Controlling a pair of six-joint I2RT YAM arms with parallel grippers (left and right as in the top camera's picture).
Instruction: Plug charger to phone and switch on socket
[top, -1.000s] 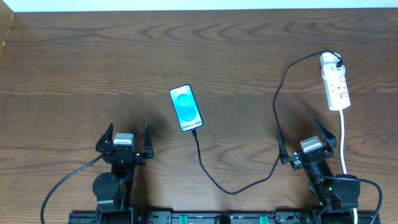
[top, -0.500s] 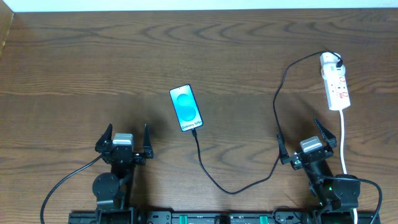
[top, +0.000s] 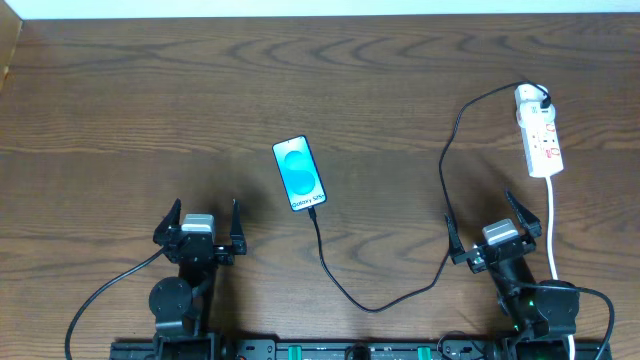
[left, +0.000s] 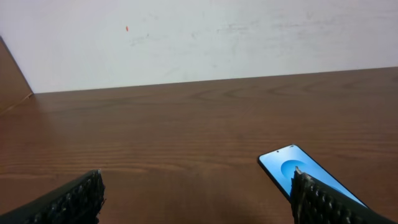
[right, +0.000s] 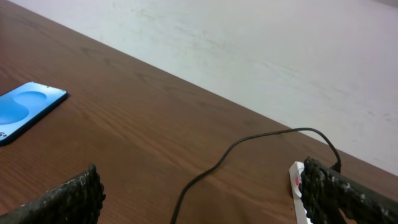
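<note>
The phone lies face up mid-table, its screen light blue. The charger, a thin black cable, runs from the phone's near short edge, loops toward the front and climbs right to a black plug seated in the far end of the white socket. My left gripper stands open near the front, left of the phone, holding nothing. My right gripper is open too, in front of the socket. The left wrist view shows the phone beside the right finger. The right wrist view shows the cable and the socket.
The strip's white cord runs toward the front past my right arm. A pale wall bounds the far edge of the wooden table. Black cables trail from both wrists at the front.
</note>
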